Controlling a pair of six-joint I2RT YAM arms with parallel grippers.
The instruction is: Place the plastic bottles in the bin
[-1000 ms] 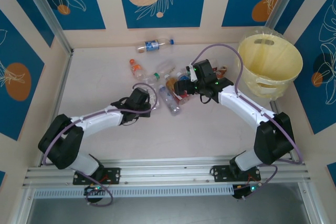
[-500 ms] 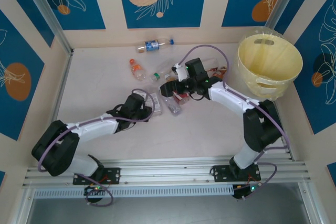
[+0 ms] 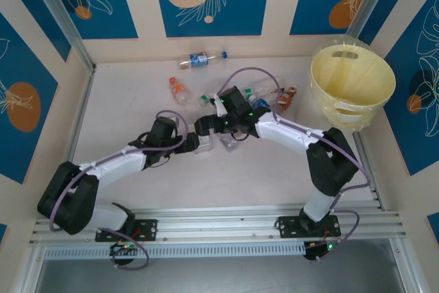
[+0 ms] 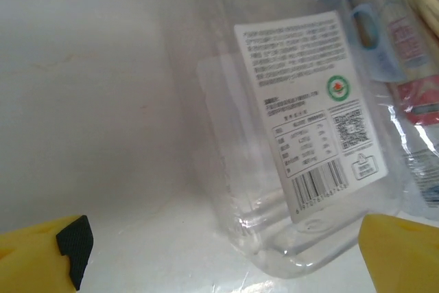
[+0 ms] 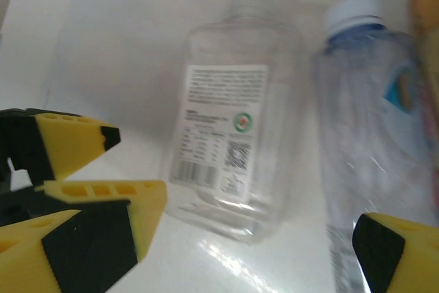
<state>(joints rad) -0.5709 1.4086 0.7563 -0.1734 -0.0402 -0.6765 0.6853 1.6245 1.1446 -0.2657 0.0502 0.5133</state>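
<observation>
On the table (image 3: 123, 108), the clear white-labelled bottle (image 5: 230, 142) lay flat beside a pale-capped bottle (image 5: 363, 135), between the wide-spread fingers of the left gripper (image 4: 230, 245), the right gripper (image 5: 254, 231) gaping wide over it, the bin (image 3: 374, 101) well off right.

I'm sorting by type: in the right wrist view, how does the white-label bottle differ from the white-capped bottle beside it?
The white-label bottle is boxy and flat-sided; the white-capped bottle is round. The white-label bottle's label is white with a barcode; the white-capped bottle's is blue. Both are clear and lie side by side on the table, necks pointing the same way.
</observation>
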